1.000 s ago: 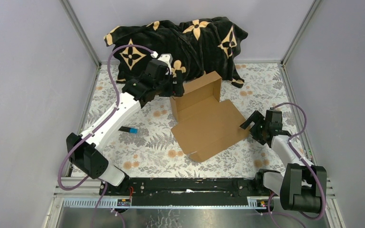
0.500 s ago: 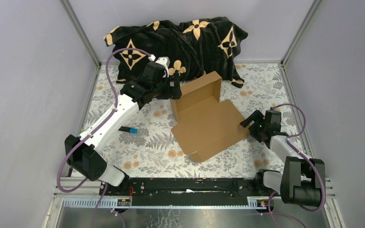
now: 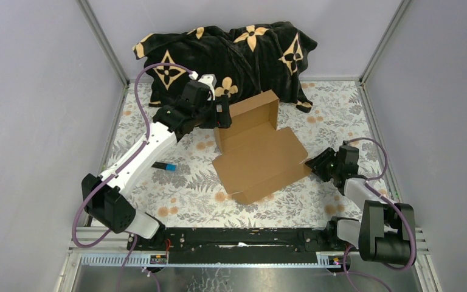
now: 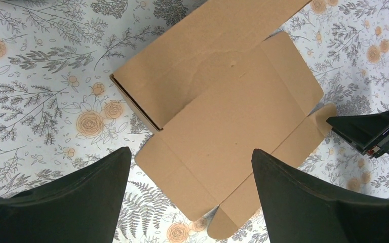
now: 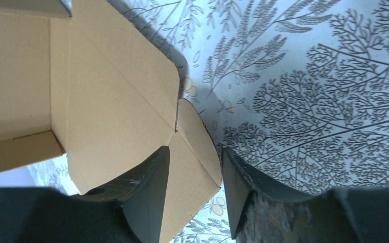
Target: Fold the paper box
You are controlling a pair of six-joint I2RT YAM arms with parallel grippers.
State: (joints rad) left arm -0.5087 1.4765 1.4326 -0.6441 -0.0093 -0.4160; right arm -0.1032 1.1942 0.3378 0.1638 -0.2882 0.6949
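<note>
The paper box (image 3: 256, 157) is brown cardboard, half folded: a walled tray part stands at the back and a flat lid panel lies toward me on the floral cloth. My left gripper (image 3: 224, 113) hovers wide open high over the box's back left; the left wrist view looks down on the box (image 4: 223, 101) between its jaws (image 4: 191, 150). My right gripper (image 3: 314, 163) sits low at the lid's right corner. In the right wrist view its half-narrowed jaws (image 5: 196, 150) straddle a small corner flap (image 5: 198, 132) of the box (image 5: 111, 91), with the flap's edge already at the right finger.
A black blanket with tan flower motifs (image 3: 231, 55) is heaped along the back wall, just behind the box. A small black marker with a blue tip (image 3: 164, 165) lies left of the box under the left arm. Grey walls close in on both sides.
The right gripper slid in onto the lid's right corner and its jaws narrowed around the flap. The box shifted slightly to the left. The left gripper stayed open, drifting a little toward me.
</note>
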